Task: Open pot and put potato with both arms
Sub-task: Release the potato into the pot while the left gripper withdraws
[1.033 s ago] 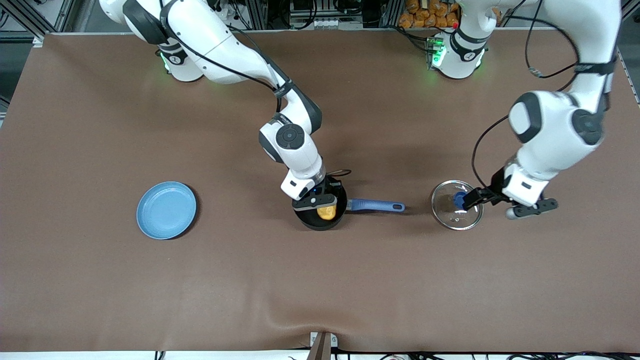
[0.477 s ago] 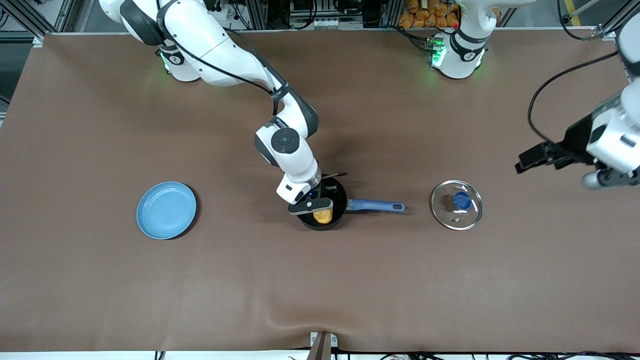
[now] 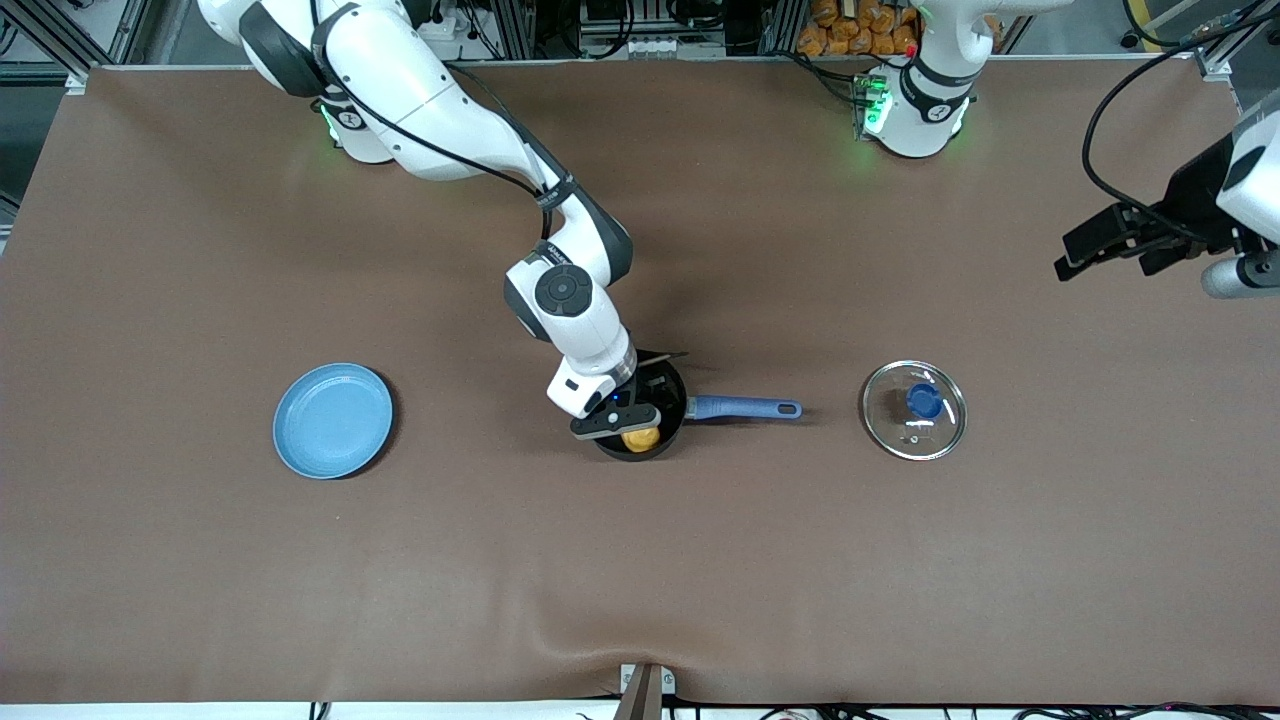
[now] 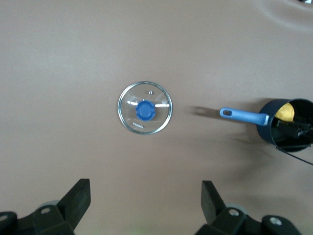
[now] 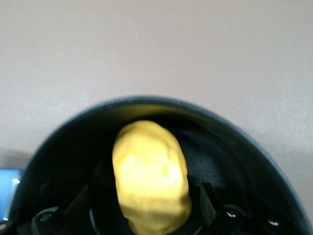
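Note:
The black pot with its blue handle stands uncovered mid-table. The yellow potato lies inside it. My right gripper reaches into the pot, its fingers open on either side of the potato with a gap on each side; the pot's rim curves around them. My left gripper is open and empty, high over the left arm's end of the table. Its wrist view looks down on the lid, the pot and the potato.
The glass lid with a blue knob lies flat on the table beside the handle's end, toward the left arm's end. A flat blue plate lies toward the right arm's end.
My left gripper let go of the lid's knob, rose and swung away toward the left arm's end. My right gripper and the pot shifted slightly toward the right arm's end.

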Tool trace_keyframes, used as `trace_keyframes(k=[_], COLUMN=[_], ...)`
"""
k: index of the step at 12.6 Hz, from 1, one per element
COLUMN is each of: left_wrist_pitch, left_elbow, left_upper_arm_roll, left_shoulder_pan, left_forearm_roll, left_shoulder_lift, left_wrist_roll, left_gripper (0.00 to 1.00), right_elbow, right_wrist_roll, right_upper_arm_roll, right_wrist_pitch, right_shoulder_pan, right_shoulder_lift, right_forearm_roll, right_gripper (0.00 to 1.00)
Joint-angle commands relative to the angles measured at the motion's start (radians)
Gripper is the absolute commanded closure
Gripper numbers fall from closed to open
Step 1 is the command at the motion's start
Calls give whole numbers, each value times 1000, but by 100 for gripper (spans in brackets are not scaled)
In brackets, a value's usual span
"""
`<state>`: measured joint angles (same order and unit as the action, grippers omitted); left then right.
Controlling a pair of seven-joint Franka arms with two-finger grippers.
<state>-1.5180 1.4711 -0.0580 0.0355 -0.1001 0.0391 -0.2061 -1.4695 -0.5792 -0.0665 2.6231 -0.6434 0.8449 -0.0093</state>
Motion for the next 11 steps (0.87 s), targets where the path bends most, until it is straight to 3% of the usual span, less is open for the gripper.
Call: trace_keyframes(k=[1, 4, 7, 11], left_wrist_pitch=[12, 33, 30, 13], left_elbow=[63, 92, 97, 86], left_upper_arm_roll=[-5, 12, 50, 21], left_shoulder_pan=[-2, 10, 40, 38], left_forearm_roll=[11, 8, 8, 3], left_shoulder_lift=[-56, -114, -111, -94], left_wrist_roll=[17, 17, 17, -3], left_gripper=[0, 0, 0, 0], right_elbow=[8, 8, -3, -5], right_wrist_roll=[6, 6, -2, 19], right_upper_arm_roll=[-10, -12, -10, -10], right_wrist_pitch=[-56, -162, -373, -685], right_shoulder_pan=[14, 14, 33, 166], right_shoulder_lift=[-44, -113, -245, -432], right_forearm_roll=[-20, -18, -14, -15], right_gripper=[0, 0, 0, 0])
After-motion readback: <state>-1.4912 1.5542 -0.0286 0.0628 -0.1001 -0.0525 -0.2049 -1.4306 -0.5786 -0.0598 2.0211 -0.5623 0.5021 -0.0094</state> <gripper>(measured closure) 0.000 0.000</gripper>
